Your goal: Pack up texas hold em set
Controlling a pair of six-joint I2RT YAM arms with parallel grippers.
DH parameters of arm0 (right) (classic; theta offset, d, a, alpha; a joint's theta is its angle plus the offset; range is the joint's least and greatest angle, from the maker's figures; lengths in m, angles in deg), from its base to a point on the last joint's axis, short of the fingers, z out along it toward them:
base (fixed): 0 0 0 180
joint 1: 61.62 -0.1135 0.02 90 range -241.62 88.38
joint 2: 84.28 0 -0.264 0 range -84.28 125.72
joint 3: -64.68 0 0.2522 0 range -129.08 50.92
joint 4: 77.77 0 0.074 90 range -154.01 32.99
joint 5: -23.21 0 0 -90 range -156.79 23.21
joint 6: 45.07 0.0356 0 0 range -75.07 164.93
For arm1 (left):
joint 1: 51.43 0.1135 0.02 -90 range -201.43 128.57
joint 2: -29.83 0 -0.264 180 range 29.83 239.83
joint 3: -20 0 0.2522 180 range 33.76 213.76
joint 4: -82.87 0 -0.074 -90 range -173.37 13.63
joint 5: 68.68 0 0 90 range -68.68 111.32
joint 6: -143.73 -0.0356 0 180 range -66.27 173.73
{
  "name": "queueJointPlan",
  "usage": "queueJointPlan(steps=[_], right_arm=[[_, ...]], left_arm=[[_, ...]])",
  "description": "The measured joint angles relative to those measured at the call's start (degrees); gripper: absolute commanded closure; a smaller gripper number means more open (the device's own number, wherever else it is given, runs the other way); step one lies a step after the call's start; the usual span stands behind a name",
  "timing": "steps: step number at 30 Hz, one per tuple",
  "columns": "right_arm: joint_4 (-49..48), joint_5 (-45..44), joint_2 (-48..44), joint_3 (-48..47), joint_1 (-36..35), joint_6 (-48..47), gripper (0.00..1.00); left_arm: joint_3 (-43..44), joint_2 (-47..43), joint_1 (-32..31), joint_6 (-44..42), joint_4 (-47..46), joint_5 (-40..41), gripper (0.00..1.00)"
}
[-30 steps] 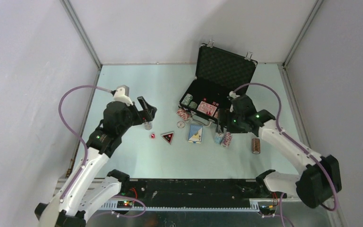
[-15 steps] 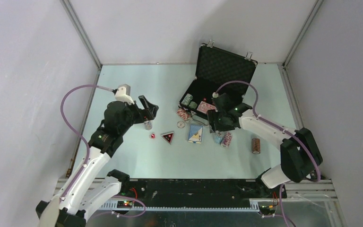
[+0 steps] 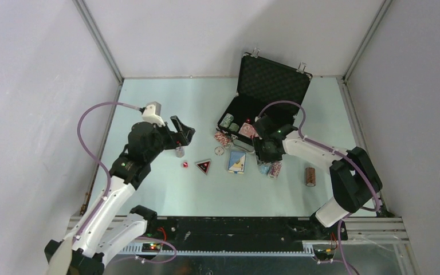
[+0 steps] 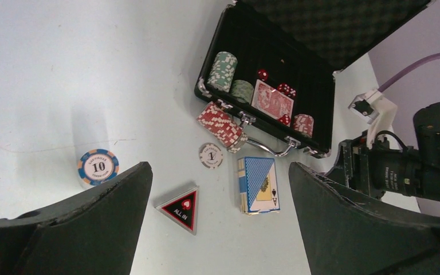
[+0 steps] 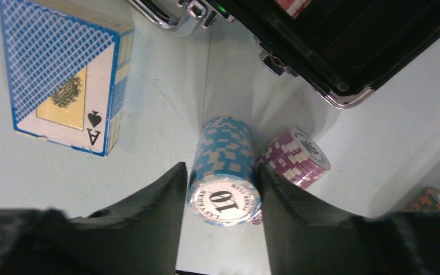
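Note:
The black briefcase (image 3: 275, 74) stands open at the back right, with green stacks (image 4: 222, 71) and a red deck (image 4: 272, 99) inside. My right gripper (image 5: 222, 172) is closing on an upright blue chip stack (image 5: 223, 154) that stands on the table in front of the case (image 5: 344, 51). The blue deck (image 3: 236, 161), black triangle (image 3: 203, 166), red die (image 3: 185, 164), white button (image 3: 219, 151) and red/white stack (image 3: 222, 138) lie on the table. My left gripper (image 3: 182, 133) is open and empty above the table, left of them.
A purple chip stack (image 5: 295, 157) lies against the blue one. A brown stack (image 3: 310, 176) lies further right. A small blue stack (image 4: 98, 167) stands below my left gripper. Grey walls enclose the table.
My right arm has swung left and forward from the case's front edge down onto the blue chip stack. My left gripper has drifted slightly right.

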Motion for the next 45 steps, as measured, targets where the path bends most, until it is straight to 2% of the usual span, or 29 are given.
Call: queueJointPlan(steps=[4,9,14,16,19,26,33,40,45], right_arm=[[0.4,0.9,0.2,-0.3,0.0,0.0,0.65],[3.0,4.7,0.0,-3.9,0.5,-0.1,0.72],[2.2,18.1,-4.2,-6.3,5.6,0.2,0.77],[1.2,26.0,-7.3,-6.6,8.7,1.0,0.78],[0.9,31.4,-8.9,-7.8,11.7,1.5,0.78],[0.2,43.3,-9.5,-11.5,11.6,2.7,0.78],[-2.1,48.2,-9.6,-11.5,10.4,6.0,0.78],[-4.7,50.1,-9.7,-11.5,8.2,8.0,0.78],[-5.7,50.7,-9.7,-11.5,7.3,8.6,0.79]], left_arm=[[0.0,0.6,-0.7,0.0,-1.4,-0.9,0.01],[0.0,2.8,-2.7,-0.6,-2.8,-2.7,0.0],[0.0,5.2,-5.1,-3.2,-6.4,-6.8,0.0],[-0.1,5.6,-6.6,-6.0,-9.5,-9.0,0.0],[-0.2,5.7,-10.1,-11.1,-12.9,-11.6,0.0],[-0.2,7.8,-17.6,-24.1,-16.2,-16.0,0.0],[1.0,11.5,-22.2,-32.3,-15.1,-16.7,0.0],[3.6,13.8,-23.7,-35.0,-14.1,-17.0,0.0],[4.5,15.2,-25.5,-36.5,-13.1,-17.2,0.05]])
